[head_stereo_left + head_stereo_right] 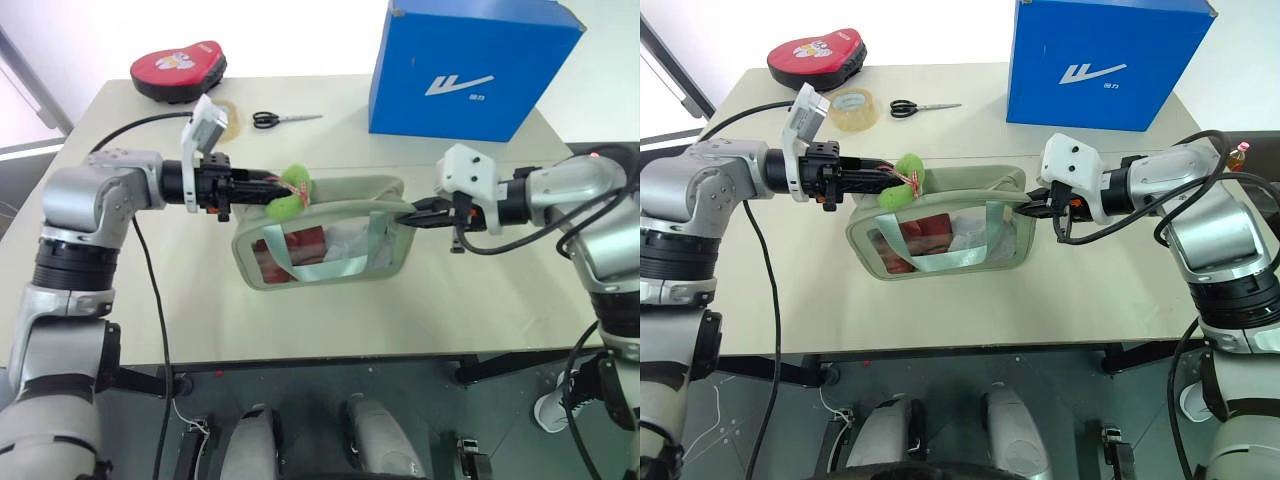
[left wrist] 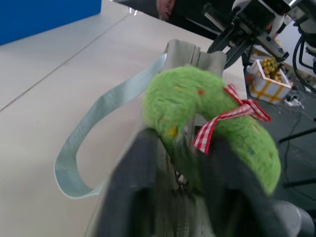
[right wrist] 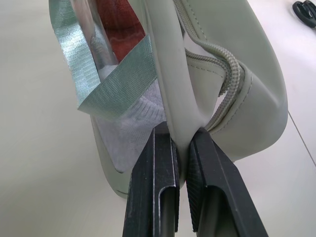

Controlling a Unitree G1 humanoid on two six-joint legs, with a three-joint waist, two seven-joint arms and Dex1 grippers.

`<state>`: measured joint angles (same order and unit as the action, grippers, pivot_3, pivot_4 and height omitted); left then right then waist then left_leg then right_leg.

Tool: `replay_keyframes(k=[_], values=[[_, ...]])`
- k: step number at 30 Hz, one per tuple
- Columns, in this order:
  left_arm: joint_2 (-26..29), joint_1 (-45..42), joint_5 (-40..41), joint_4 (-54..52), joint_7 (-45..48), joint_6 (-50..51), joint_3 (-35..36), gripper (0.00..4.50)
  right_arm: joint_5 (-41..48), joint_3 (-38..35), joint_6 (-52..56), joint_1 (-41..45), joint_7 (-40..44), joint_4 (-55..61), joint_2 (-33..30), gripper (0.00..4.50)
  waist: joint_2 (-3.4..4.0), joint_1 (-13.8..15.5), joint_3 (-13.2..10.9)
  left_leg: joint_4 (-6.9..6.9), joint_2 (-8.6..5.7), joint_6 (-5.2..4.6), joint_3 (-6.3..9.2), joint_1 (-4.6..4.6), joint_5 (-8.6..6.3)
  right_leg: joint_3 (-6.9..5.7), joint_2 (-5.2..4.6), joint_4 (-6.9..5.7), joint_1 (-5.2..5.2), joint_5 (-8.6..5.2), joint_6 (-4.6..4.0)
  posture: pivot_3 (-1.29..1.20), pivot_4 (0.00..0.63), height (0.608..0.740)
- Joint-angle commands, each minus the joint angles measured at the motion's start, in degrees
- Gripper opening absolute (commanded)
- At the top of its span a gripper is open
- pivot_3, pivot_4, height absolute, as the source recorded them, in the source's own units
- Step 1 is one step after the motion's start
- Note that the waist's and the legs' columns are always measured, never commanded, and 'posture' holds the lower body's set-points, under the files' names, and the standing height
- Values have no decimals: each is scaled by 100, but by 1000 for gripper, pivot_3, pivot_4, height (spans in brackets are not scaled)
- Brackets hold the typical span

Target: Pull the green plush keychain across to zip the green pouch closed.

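Nearest the head camera, the bench (image 1: 330,320) edge runs below the pouch (image 1: 330,262), which stands on the bench between the two arms. The left claw (image 1: 262,193) meets the keychain (image 1: 291,192) at the pouch's left end. In the left wrist view its fingers (image 2: 129,190) flank the plush, parted. In the right wrist view the right claw (image 3: 181,148) pinches the pouch's end fabric. Judged step: letting go of the keychain; next, draw the left claw back left, away from the pouch.

Left gripper (image 1: 268,190) fingers seemingly parted; right gripper (image 3: 181,163) fingers clamped.
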<state>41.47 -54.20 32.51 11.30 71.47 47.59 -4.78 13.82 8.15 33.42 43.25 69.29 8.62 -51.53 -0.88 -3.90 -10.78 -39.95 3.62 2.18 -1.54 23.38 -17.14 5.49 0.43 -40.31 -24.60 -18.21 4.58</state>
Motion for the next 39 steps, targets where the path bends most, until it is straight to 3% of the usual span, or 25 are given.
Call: replay_keyframes(k=[1, 3, 12, 17, 23, 31, 37, 39], values=[[157, -164, -197, 36, 151, -201, 4, 3463, 38, -65, 4, 96, -69, 112, 40, 0, 0, -3, 0, 0, 0, 0, 0, 0, 0, 0, 0, 0, 0, 0, 0, 0, 150, 737], [263, -262, -308, 180, 242, -303, 16, 4472, 34, -50, 5, 110, -88, 97, 60, 0, 0, -3, 0, 0, 0, 0, 0, 0, 0, 0, 0, 0, 0, 0, 0, 0, 150, 737], [646, -646, -593, 801, 621, -506, 110, 4472, 23, -8, 34, 102, -150, 82, 150, 0, 0, 1, 0, 0, 0, 0, -3, 0, 0, 0, 3, 0, 0, 0, 0, 0, 150, 737], [706, -580, -460, 622, 690, -574, 344, 4472, 24, 13, 50, 138, -143, 61, 187, 0, 0, -12, 0, 0, 2, 0, -1, 0, 0, 0, 4, 0, 0, 0, 0, 0, 150, 737], [968, 106, -274, 163, 814, -798, 821, 4472, 16, 28, 65, 159, -129, 46, 187, 0, 1, -18, 0, 2, 5, 0, 1, -2, 0, 2, 2, -1, -2, 0, 0, 0, 150, 737], [1257, 2153, 298, -1304, 924, -1061, 1740, 4472, 42, 20, 88, 135, -119, 75, 166, 0, 1, 0, 0, 3, 11, -1, -1, 0, -1, 0, -5, 0, -4, 0, 0, 0, 150, 737], [853, 2613, 30, -1810, 155, -1220, 1362, 4472, 37, 42, 99, 205, -99, 28, 180, 0, 0, 26, 0, -3, 3, -1, -1, -4, -1, 0, -6, 0, 8, 0, 0, 0, 150, 737], [755, 2622, -172, -1816, 18, -1418, 1182, 3937, 47, 34, 106, 221, -85, 34, 174, 0, 0, 26, 0, -4, 2, -1, -1, -3, -1, -1, -3, 0, 8, 0, 0, 0, 150, 737]])
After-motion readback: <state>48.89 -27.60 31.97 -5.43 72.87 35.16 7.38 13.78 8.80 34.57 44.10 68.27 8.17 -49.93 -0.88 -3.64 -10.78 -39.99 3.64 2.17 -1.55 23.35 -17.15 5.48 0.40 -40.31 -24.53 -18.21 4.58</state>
